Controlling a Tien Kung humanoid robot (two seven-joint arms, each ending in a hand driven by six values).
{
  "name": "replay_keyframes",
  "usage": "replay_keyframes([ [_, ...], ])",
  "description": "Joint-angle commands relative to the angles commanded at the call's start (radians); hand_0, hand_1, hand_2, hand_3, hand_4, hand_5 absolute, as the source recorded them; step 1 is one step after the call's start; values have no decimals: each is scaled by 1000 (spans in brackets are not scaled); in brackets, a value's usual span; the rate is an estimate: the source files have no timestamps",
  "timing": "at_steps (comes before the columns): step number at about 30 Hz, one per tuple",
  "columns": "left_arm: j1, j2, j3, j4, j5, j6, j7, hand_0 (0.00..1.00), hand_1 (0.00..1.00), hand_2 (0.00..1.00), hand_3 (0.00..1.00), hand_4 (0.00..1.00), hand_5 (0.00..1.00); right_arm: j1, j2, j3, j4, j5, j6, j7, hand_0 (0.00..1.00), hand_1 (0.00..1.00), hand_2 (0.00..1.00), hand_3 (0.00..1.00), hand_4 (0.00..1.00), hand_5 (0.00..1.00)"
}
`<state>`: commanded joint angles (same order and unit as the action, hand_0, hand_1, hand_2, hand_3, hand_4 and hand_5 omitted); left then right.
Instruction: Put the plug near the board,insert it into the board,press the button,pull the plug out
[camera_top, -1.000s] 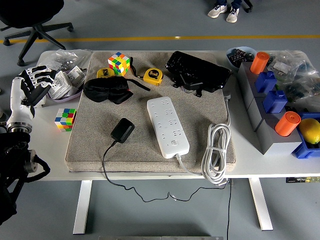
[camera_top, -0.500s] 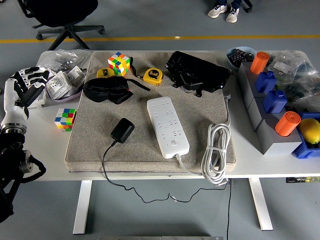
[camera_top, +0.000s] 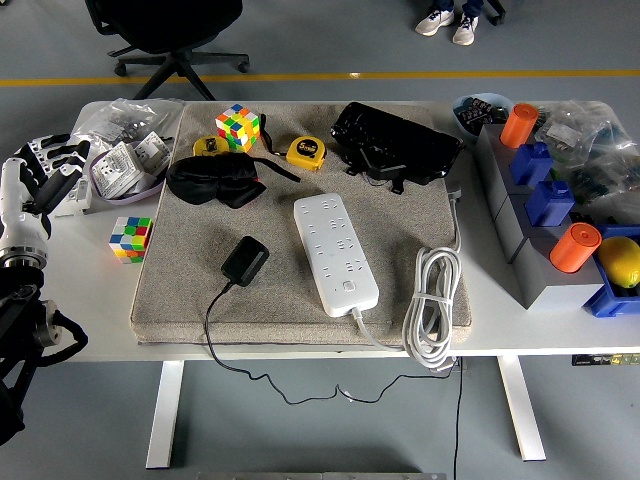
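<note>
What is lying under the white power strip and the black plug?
Both the power strip and the plug lie on a grey-brown mat, which rests on the white table. The table surface under the mat is covered, so nothing there can be seen.

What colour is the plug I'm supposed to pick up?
Black, with a thin black cord. The plug shows clearly in the head view, lying left of the white power strip.

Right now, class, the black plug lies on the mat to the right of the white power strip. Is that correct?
Not quite. The head view shows the black plug lying on the mat to the left of the white power strip, not the right.
</note>
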<state>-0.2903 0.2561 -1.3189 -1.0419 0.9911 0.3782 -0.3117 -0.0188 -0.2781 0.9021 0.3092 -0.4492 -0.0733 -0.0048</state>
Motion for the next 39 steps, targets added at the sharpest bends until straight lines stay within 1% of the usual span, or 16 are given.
replay_keyframes([
  [24,14,-11,-39,-6,5,-1,1,433,569,578,592,852,370,-9,2,10,-1,-2,-1,0,662,684,678,580,998,568],
  [39,15,-12,-39,-7,8,-3,7,434,569,576,592,851,371,-4,6,9,-4,1,-1,-1,662,684,678,579,998,569],
])
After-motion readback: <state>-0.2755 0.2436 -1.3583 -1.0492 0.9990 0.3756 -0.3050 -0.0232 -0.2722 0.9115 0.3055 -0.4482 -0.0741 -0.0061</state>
